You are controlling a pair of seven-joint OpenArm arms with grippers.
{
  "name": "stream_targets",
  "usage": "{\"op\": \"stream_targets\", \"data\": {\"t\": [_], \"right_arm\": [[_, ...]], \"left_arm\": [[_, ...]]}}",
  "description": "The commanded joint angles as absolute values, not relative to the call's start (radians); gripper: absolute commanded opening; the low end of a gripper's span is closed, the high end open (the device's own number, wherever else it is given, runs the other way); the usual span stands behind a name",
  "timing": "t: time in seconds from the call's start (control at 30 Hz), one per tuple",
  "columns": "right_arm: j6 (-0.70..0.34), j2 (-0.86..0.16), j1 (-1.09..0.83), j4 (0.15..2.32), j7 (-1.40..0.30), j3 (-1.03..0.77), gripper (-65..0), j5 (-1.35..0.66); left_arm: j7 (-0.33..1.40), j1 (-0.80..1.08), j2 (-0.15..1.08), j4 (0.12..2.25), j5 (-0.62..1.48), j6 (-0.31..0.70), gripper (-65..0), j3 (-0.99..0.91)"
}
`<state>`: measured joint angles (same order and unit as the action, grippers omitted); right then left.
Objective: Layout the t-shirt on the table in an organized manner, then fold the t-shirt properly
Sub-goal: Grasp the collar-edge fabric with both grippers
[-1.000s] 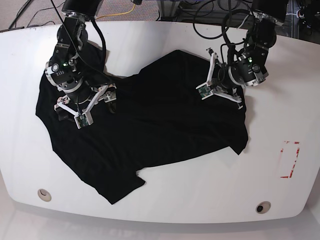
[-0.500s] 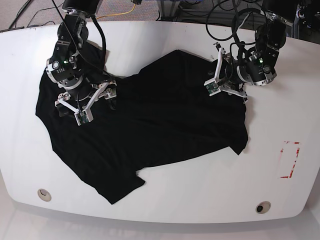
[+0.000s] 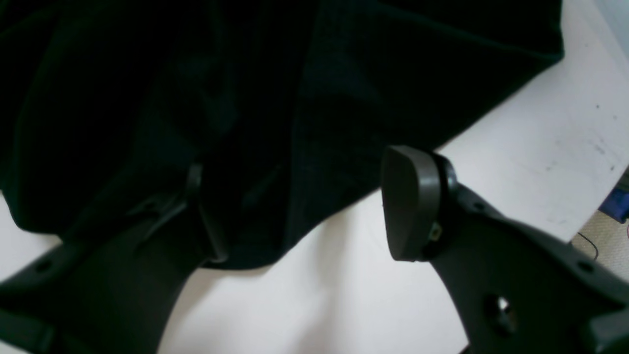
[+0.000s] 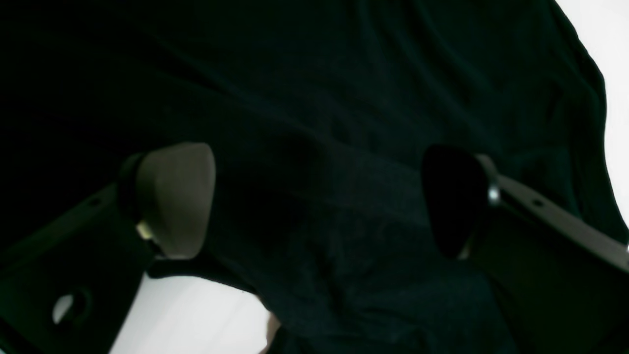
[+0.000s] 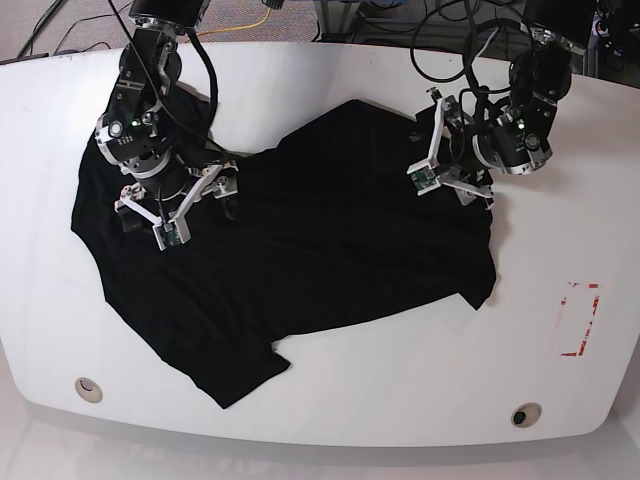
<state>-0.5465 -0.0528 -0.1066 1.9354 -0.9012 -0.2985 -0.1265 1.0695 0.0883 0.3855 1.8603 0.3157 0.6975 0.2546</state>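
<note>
T-shirt (image 5: pixel 300 260) spread crumpled across the middle of the white surface (image 5: pixel 380 390), one sleeve reaching toward lower centre of the base view. Left tool (image 3: pixel 304 206) at upper right of that view, fingers parted over the cloth's edge, gripping nothing. Right tool (image 4: pixel 319 201) at upper left, spread wide above black fabric, holding nothing. Red tape outline (image 5: pixel 580 320) at far right.

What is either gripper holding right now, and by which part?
Nothing: the left gripper and the right gripper both stand open above the t-shirt.
</note>
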Motion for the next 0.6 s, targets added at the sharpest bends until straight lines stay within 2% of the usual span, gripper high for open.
{"op": "stream_targets", "data": {"t": [0.0,0.23,0.57], "right_arm": [[-0.545,-0.058,-0.094,1.952,-0.878,-0.3,0.0,-0.133],[-0.545,-0.058,-0.094,1.954,-0.878,-0.3,0.0,-0.133],[-0.545,-0.058,-0.094,1.954,-0.878,-0.3,0.0,-0.133]], "left_arm": [[1.059,0.058,0.372,1.833,0.325,0.698,-23.5,0.268],[1.059,0.033,0.343,1.742,0.325,0.698,-23.5,0.298],[1.059,0.016,0.329,1.741,0.326,0.698,-23.5,0.398]]}}
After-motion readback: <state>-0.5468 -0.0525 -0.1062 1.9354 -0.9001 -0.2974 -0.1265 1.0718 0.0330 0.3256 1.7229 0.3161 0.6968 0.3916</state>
